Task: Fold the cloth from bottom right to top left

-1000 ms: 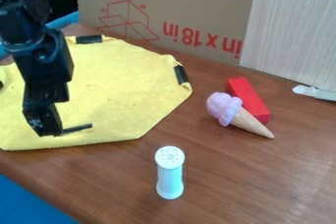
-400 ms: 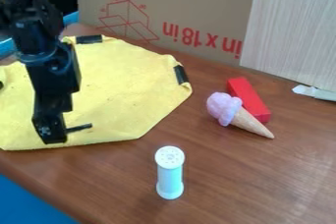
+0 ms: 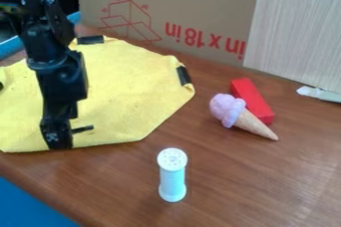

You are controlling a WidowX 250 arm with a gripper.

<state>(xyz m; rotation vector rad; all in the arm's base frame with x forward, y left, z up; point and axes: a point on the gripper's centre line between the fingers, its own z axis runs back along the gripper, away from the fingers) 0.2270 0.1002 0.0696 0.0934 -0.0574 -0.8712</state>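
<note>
The yellow cloth [image 3: 126, 91] lies spread on the wooden table at the left, with several edges or corners turned in and dark patches along its border. Over its lower part hangs the black gripper [image 3: 59, 139], its lower end in front of the cloth's near edge. Just right of the gripper a thin black strip [image 3: 83, 129] shows on the cloth. The gripper and arm hide part of the cloth's left side. Whether the gripper touches the cloth, I cannot tell.
A white-topped, pale blue shaker [image 3: 172, 176] stands at the front. Right of the cloth, a toy ice cream cone [image 3: 233, 111] lies against a red block [image 3: 252, 100]. A cardboard box [image 3: 193, 7] and a pale panel [image 3: 299, 32] border the back; a whitish utensil [image 3: 319, 93] lies at right.
The gripper has moved to the right and slightly down in the view, toward the cloth's near edge. The cloth and the other objects have stayed put.
</note>
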